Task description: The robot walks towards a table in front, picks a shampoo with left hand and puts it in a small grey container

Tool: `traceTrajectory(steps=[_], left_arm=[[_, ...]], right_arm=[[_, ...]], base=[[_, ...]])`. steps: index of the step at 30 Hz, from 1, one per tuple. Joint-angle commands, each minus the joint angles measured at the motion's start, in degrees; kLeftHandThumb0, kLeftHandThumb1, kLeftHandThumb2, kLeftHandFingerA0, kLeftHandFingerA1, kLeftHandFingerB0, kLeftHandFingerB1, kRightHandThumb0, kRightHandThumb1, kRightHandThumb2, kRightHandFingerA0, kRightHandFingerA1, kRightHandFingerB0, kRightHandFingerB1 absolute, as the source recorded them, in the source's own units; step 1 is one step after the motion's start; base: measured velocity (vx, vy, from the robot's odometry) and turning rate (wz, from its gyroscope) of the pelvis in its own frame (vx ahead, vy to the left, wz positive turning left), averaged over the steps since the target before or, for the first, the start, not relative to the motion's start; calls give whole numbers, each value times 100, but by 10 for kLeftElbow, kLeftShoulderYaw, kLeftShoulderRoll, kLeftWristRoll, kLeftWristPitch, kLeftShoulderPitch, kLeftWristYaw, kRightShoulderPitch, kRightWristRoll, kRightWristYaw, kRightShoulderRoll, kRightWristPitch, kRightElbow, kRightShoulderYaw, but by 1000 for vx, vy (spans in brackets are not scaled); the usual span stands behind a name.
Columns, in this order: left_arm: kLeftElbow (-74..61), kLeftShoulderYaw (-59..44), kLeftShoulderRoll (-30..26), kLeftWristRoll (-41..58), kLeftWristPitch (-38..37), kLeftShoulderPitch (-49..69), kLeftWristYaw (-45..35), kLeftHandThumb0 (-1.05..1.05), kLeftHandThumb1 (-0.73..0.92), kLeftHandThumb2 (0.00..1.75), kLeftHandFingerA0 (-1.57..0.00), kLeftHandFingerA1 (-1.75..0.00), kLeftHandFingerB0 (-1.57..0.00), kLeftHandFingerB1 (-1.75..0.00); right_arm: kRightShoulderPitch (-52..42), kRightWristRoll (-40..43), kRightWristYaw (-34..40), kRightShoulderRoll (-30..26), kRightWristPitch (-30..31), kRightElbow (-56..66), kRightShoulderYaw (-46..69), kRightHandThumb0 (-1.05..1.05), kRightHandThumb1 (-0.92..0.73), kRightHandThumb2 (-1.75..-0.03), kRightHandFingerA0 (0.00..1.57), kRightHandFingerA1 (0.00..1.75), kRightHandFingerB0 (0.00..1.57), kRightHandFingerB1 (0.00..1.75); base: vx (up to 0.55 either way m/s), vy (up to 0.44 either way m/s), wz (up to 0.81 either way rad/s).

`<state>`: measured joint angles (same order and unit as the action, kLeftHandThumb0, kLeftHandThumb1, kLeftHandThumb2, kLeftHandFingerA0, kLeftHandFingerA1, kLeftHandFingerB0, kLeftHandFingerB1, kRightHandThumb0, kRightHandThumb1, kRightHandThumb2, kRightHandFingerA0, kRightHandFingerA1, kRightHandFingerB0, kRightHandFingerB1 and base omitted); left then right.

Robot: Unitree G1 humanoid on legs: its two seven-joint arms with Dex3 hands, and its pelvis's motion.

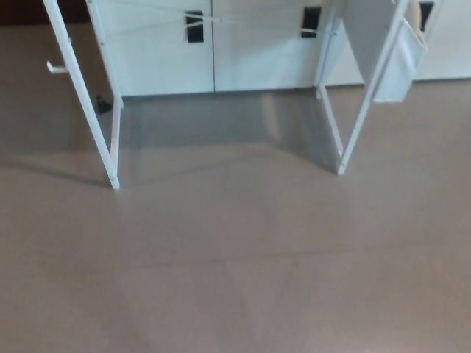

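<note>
Head view, looking down. Floor: smooth, matte grey-brown, with a faint sheen and soft shadows. Two white frames of thin straight tubes stand on it, legs slanting: left frame, right frame. Behind them are flat white panels with small black rectangular handles. A white pouch, soft-looking, hangs on the right frame. Not in frame: left hand, right hand (state cannot be told), shampoo, container.

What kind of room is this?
Probably an indoor workroom or lab, though it's hard to be sure. There is a smooth brownish floor, white cabinets with black handles along the back, and white frame legs standing on the floor.
</note>
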<state>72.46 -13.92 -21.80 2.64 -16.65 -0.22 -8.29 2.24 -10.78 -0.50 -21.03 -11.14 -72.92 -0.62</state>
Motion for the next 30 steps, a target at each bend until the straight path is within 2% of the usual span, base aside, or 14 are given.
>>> traceTrajectory(steps=[1,6,8,9,13,14,17,18,25,26,29,30], left_arm=[[0,12,-5,-11,15,16,1,-18,65,59,-56,-46,-43,-38],[-1,20,-6,-10,15,17,-6,-20,65,59,-57,-48,-42,-39],[-1,28,-7,-17,12,18,-3,-22,64,59,-58,-48,-42,-39],[1,33,-9,-21,8,18,3,-25,61,58,-65,-47,-45,-38],[3,44,-13,-27,3,21,10,-26,61,58,-65,-46,-44,-37],[5,42,-13,-25,-1,25,10,-34,51,70,-59,-53,-40,-45],[6,41,-13,-24,-1,26,10,-33,51,70,-59,-53,-41,-45],[5,40,-16,-23,-2,27,4,-26,60,58,-64,-46,-44,-38],[6,50,-21,-32,1,17,8,-26,61,58,-62,-44,-48,-38],[7,50,-20,-31,0,17,11,-34,51,72,-64,-55,-45,-48],[9,49,-20,-31,1,13,12,-34,51,71,-63,-54,-47,-48],[7,50,-21,-32,-1,13,9,-25,61,58,-67,-45,-51,-40]], right_arm=[[-21,3,2,-3,-3,-5,3,-26,-67,-60,71,51,49,40],[-32,5,3,-2,-9,-8,6,-26,-68,-60,75,53,49,40],[-29,3,4,-2,-6,-12,6,-26,-67,-59,74,53,50,40],[-29,3,2,-2,-8,-12,6,-26,-69,-60,73,52,50,40],[-33,2,-4,-4,-14,-8,5,-26,-68,-60,72,53,50,41],[-34,-2,-6,-3,-11,-8,1,-27,-69,-60,75,53,49,40],[-36,-1,-9,-3,-9,-6,0,-25,-69,-60,75,54,49,40],[-36,-2,-12,-2,-8,-4,-3,-25,-69,-60,75,53,49,40],[-25,7,-30,2,-1,-12,1,-26,-73,-61,67,49,51,41],[-27,5,-29,2,-3,-10,-1,-25,-73,-61,69,49,52,41],[-24,1,-27,3,-4,-16,-2,-25,-71,-61,69,50,51,41],[-21,0,-28,4,-2,-18,-3,-26,-71,-60,70,50,51,41]], base=[[466,-83,18],[498,-122,51],[429,-136,5],[357,-78,-2],[384,48,-13],[403,144,-31],[443,195,-39],[543,364,50],[316,156,-18],[197,72,5],[209,-3,10],[195,-61,10]])
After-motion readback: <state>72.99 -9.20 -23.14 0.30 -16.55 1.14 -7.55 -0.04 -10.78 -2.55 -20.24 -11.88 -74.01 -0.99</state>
